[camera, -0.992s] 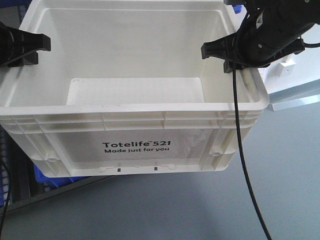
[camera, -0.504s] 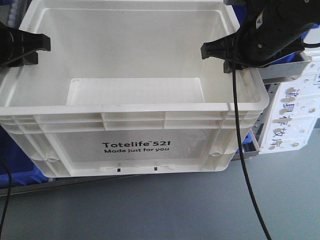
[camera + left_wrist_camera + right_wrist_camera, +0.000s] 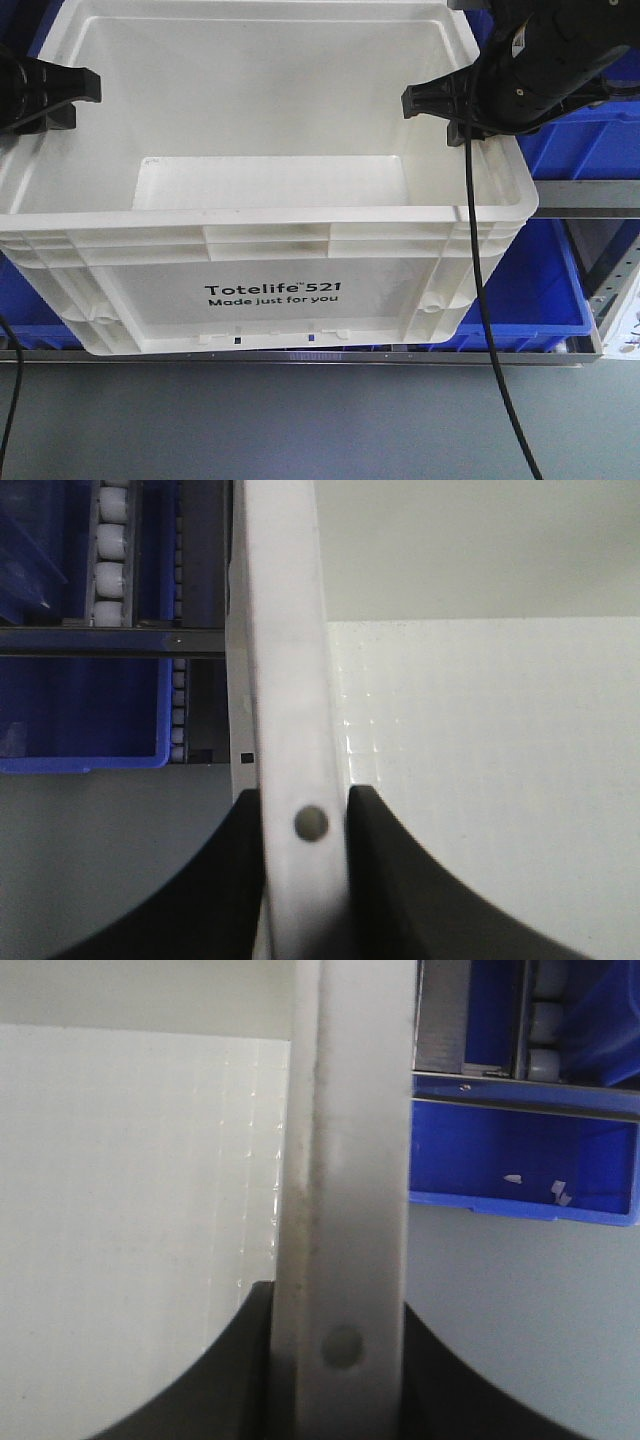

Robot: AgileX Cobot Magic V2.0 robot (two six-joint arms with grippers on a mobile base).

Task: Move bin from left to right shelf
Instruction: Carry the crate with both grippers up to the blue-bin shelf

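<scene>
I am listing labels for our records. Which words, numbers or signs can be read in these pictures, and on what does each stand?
"Totelife 521": black print on the front wall of the white crate.
"Made just for you": black print directly below it, same wall.
A faint mark inside the crate: too small to read.
Wrist views: no text.

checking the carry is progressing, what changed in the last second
The background slid right in the front view: blue bins and a shelf rail now sit behind the bin, so the rig turned left. Left gripper and right gripper stay clamped on its rim.
</scene>
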